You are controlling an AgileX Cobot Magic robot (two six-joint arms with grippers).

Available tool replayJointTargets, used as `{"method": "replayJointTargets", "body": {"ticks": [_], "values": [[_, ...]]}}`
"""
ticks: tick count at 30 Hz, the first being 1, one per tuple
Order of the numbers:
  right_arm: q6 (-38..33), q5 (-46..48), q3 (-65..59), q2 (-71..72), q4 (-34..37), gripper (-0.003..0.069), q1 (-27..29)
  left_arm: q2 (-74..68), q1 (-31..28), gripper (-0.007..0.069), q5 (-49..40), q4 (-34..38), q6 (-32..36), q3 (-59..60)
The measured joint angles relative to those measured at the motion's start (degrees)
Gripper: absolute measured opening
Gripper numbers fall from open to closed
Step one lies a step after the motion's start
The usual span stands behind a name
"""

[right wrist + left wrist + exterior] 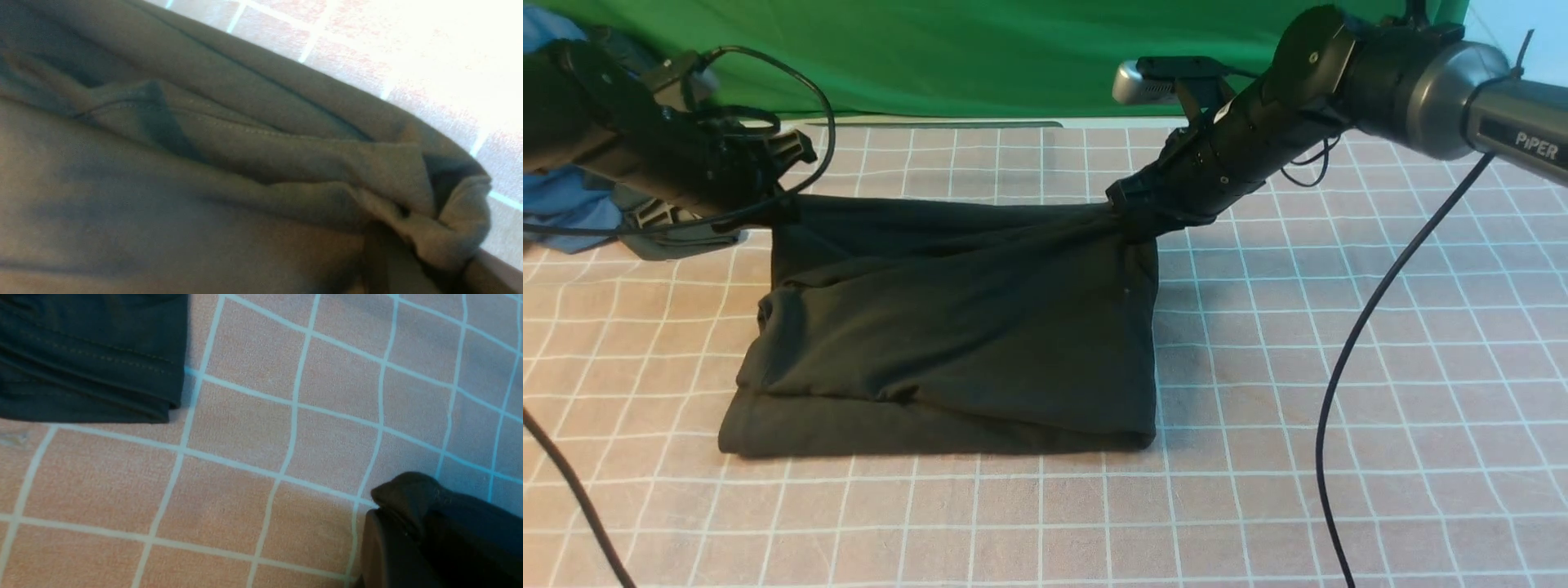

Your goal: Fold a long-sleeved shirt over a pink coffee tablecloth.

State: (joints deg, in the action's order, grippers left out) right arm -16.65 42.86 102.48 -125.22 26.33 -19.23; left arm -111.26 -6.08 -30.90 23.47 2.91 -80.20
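The black long-sleeved shirt (947, 335) lies folded into a rough rectangle in the middle of the pink coffee tablecloth (1339, 490). Its far edge is raised off the cloth and pulled taut between my two grippers. At the shirt's far left corner my left gripper (778, 208) is shut on it; the left wrist view shows a dark bunch of fabric (408, 494) pinched at that gripper (392, 516), with a stitched hem (81, 355) lying apart on the cloth. My right gripper (1131, 219) is shut on the far right corner. Fabric (204, 163) fills the right wrist view, bunched at the gripper (433, 261).
A plain green cloth (972, 57) hangs along the back. Behind my left arm lie a blue garment (564, 208) and a dark grey-green one (670, 238). A black cable (1347, 367) droops from the right arm across the cloth, and another (572, 490) crosses the near left corner.
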Motion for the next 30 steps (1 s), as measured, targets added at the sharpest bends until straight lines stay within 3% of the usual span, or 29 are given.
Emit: {"method": "replayJointTargets", "body": {"ticks": [4,8,12,14,16,20,23,25,26,27,30], "values": [[0.1,-2.1,0.0,-0.5,-0.3,0.0124,0.0,-0.2,0.1,0.0068,0.5,0.4,0.9,-0.1],[0.1,-4.1,0.0,-0.6,-0.9,0.0212,0.0,-0.2,0.1,0.0112,1.2,0.4,1.7,-0.1],[0.1,-5.8,0.0,-0.6,-2.1,0.0378,0.0,-0.2,-0.2,0.0281,3.6,0.6,2.1,-0.6],[0.1,-5.4,0.3,-0.6,-2.2,0.0398,0.0,0.2,-0.2,0.0383,3.5,0.9,2.1,-1.3],[0.1,-4.0,1.2,-0.6,-3.0,0.0380,0.0,0.9,-0.2,0.0448,2.5,0.8,2.1,-1.9],[0.1,3.7,5.0,1.5,-8.2,0.0210,0.0,5.0,-0.2,0.0517,-3.4,-3.4,-0.3,-3.5],[0.6,9.4,7.4,5.7,-11.6,0.0071,0.0,10.2,-0.2,0.0447,-7.7,-6.6,-2.1,-4.3],[1.1,10.4,7.9,8.9,-12.5,0.0048,0.0,12.7,-0.3,0.0376,-9.6,-7.1,-2.4,-4.5],[1.5,11.4,8.0,13.0,-13.0,0.0040,0.0,17.0,-0.3,0.0236,-12.2,-7.3,-2.4,-4.5],[1.7,12.0,8.1,15.9,-13.1,0.0039,0.0,19.6,-0.3,0.0155,-13.7,-7.2,-2.2,-4.5],[1.9,12.8,8.2,23.4,-13.6,0.0039,0.0,27.1,-0.3,0.0040,-16.2,-5.1,-0.5,-3.7]]}}
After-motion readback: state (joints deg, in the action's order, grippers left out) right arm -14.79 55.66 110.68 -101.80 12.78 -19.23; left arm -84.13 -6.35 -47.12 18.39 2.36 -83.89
